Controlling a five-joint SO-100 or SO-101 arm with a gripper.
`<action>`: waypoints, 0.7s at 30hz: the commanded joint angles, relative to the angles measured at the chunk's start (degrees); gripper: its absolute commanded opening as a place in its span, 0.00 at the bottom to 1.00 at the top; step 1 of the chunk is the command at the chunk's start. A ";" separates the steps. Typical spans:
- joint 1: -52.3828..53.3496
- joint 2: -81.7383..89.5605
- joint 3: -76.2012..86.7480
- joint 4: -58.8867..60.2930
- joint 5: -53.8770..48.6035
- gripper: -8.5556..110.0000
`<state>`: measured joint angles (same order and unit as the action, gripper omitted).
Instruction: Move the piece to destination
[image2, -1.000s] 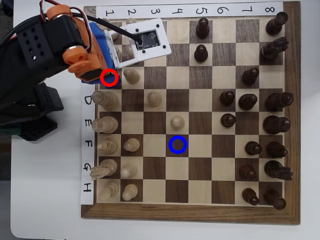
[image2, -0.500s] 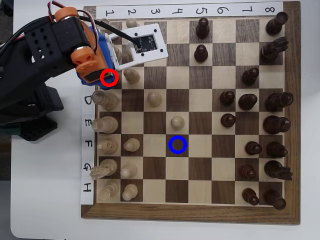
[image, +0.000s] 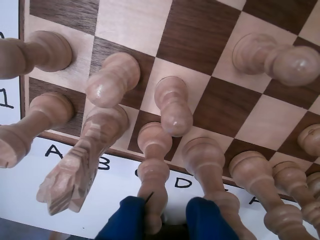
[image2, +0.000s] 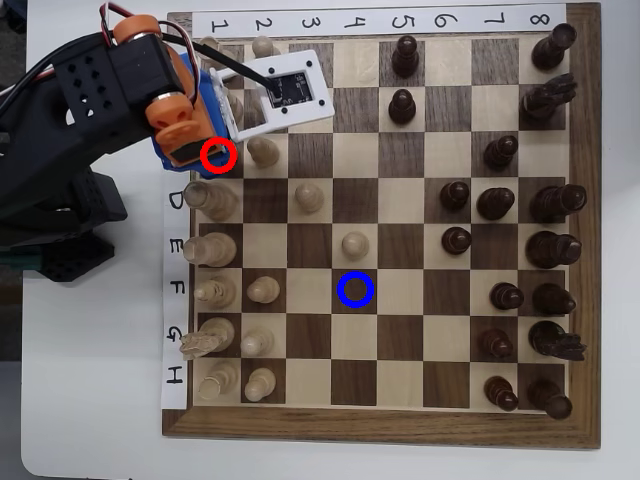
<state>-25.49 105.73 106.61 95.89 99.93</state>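
Observation:
In the wrist view my gripper (image: 165, 220) has blue fingers (image: 125, 220) on either side of the top of a pale beige piece (image: 152, 165) standing on the board's first row near the letter C. The left finger is against it and a gap shows at the right finger, so the jaws look open around it. In the overhead view the gripper (image2: 205, 140) hangs over the red-circled square and hides that piece. The destination (image2: 355, 289), a dark square with a blue circle, is empty, several squares away toward the board's middle.
Pale pieces crowd close around the gripper: a knight (image: 80, 165) to the left and a tall piece (image: 210, 170) to the right. Two pale pawns (image2: 353, 243) (image2: 309, 196) stand mid-board. Dark pieces (image2: 540, 250) fill the right side of the board.

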 joint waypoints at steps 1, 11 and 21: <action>-2.11 0.18 -0.26 1.32 18.90 0.16; -3.34 -0.44 -0.09 1.32 19.16 0.17; -3.96 -1.49 0.35 1.23 19.60 0.18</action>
<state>-27.60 104.33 107.14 95.89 99.93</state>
